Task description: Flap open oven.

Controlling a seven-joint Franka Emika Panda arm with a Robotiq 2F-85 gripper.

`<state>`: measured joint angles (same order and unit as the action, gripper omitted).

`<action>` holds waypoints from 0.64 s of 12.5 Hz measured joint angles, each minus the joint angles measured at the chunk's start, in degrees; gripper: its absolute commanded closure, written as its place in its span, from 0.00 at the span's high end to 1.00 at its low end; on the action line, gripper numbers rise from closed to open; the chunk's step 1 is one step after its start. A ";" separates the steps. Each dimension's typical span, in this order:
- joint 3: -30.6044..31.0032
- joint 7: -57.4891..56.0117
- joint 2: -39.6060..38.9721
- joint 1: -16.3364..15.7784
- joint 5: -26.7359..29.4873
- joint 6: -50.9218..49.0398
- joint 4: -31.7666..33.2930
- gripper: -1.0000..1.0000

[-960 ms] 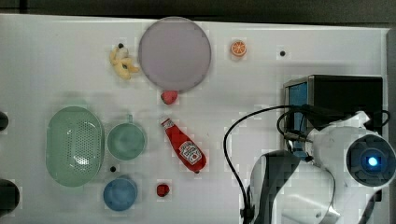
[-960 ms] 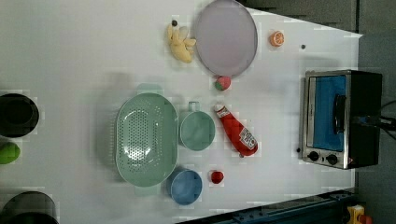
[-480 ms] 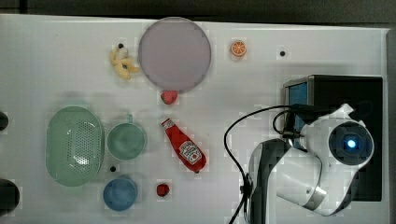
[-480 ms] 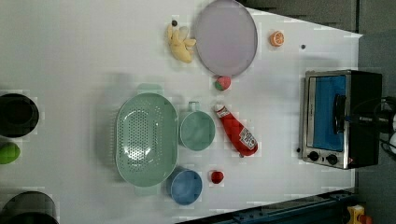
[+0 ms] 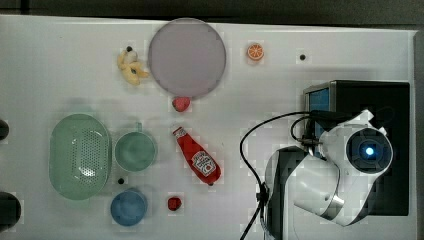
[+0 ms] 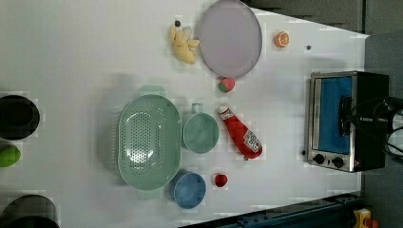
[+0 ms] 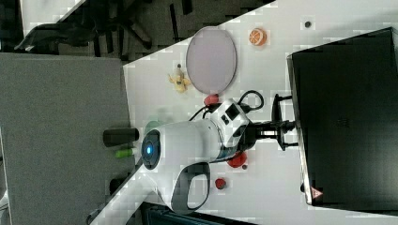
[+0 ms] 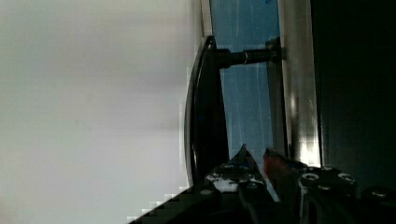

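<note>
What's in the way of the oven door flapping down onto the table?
Nothing visible on the table. The oven door faces a bare stretch of table; the ketchup bottle lies nearest, apart from it. The gripper sits at the door handle.

In the top view the arm (image 5: 340, 175) hid the oven's (image 5: 380, 100) door and knobs; dark round things (image 6: 18, 116) far from the oven were cut off.

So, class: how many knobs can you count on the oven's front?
2: both at the lower end of the oven front in the left view, one beside the other; more may be hidden.
</note>
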<state>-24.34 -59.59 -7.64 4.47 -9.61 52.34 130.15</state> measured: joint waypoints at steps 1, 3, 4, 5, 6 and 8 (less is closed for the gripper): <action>-0.10 0.00 0.01 -0.13 -0.69 0.08 0.11 0.17; 0.34 0.00 -0.04 -0.16 -1.58 0.03 0.11 0.17; 0.67 0.00 -0.01 -0.26 -3.69 0.08 0.22 0.17; 0.90 0.00 -0.01 -0.58 -5.76 0.08 0.22 0.17; 0.95 0.45 -0.01 -0.96 -7.69 -0.08 0.22 0.17; 1.12 5.01 -0.07 -2.02 -13.92 -0.45 0.34 0.17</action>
<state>-23.22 -54.58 -7.71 2.44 -23.53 51.90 130.48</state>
